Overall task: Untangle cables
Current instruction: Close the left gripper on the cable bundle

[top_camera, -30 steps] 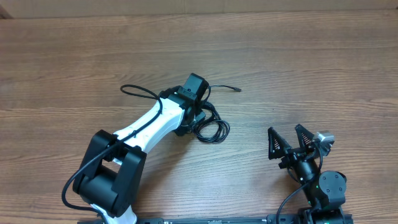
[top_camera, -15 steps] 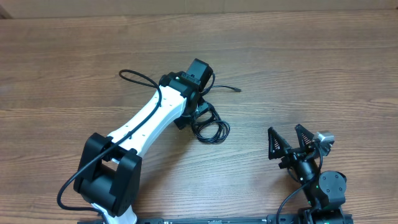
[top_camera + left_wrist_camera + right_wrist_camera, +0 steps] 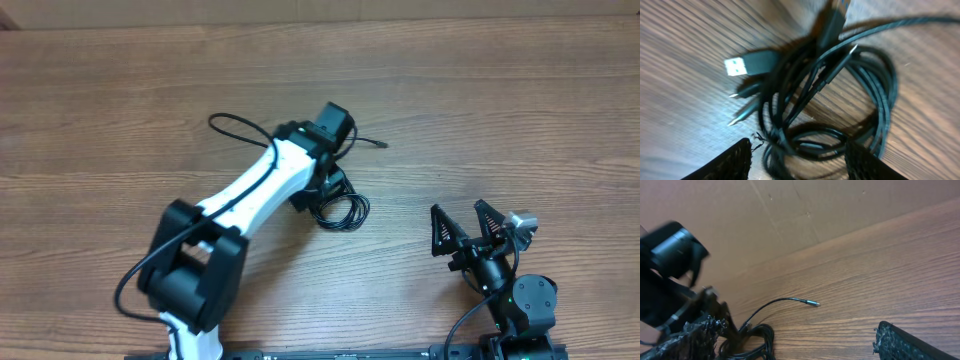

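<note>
The cables point(image 3: 340, 207) are a tangled coil of thin black cords in the middle of the wooden table. One loose end with a small plug point(image 3: 380, 145) reaches right of the pile. My left gripper point(image 3: 322, 190) hangs over the pile's left part, jaws open, straddling the coil. In the left wrist view the coil point(image 3: 830, 100) fills the frame, a USB plug point(image 3: 735, 66) points left, and my open gripper point(image 3: 797, 160) has a loop between its fingers. My right gripper point(image 3: 465, 225) is open and empty at the lower right. Its wrist view shows the coil point(image 3: 757, 340) and the loose plug point(image 3: 812, 303).
A brown cardboard wall point(image 3: 790, 215) runs along the table's far edge. The left arm's own thicker black wire point(image 3: 235, 125) loops out over the table to the left of the pile. The right arm's base point(image 3: 525, 305) sits at the front right edge.
The left arm has swung a little to the right and its wrist has turned over the cable pile. The coil and the right arm have not moved.
</note>
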You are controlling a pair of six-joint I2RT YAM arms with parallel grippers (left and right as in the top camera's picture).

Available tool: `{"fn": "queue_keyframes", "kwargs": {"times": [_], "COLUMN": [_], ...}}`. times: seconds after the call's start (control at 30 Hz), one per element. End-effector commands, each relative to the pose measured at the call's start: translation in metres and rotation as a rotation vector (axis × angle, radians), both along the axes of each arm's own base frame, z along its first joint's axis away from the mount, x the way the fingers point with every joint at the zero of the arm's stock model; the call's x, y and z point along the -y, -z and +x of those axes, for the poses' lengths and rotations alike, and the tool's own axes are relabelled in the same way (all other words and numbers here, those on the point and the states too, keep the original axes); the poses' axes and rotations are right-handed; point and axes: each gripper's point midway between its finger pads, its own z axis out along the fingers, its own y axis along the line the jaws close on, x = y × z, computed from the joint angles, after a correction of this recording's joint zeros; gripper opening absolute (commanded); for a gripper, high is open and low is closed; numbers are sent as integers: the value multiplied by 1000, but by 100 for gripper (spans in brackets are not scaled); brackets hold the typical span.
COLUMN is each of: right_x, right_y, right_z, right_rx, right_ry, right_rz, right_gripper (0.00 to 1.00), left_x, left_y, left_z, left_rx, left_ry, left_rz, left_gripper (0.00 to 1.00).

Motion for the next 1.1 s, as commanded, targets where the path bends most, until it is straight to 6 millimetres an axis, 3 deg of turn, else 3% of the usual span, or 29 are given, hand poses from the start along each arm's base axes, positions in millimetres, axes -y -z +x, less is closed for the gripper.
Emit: {"fn": "queue_keyframes", "kwargs": {"times": [0.0, 0.23, 0.4, 0.7, 0.8, 1.07], "right_x": [-2, -2, -2, -2, -2, -2], "right_y": [3, 3, 3, 3, 3, 3], "right_z": [0, 0, 0, 0, 0, 0], "right_rx": [-5, -4, -4, -4, -4, -4], "right_ry": [-5, -5, -5, -5, -5, -5], "right_rz": [6, 3, 3, 3, 3, 3], "right_gripper": [100, 100, 100, 100, 100, 100], "left_x": [6, 6, 4, 4, 4, 0], "left_y": [18, 24, 24, 24, 24, 14], "left_z": [0, 0, 1, 1, 0, -3], "left_rx": [-17, -26, -19, -19, -21, -33], "left_ry": [-4, -2, -3, -3, -3, 49], "left_rz": [32, 36, 44, 44, 44, 69], "left_gripper": [62, 58, 34, 17, 5, 4]}}
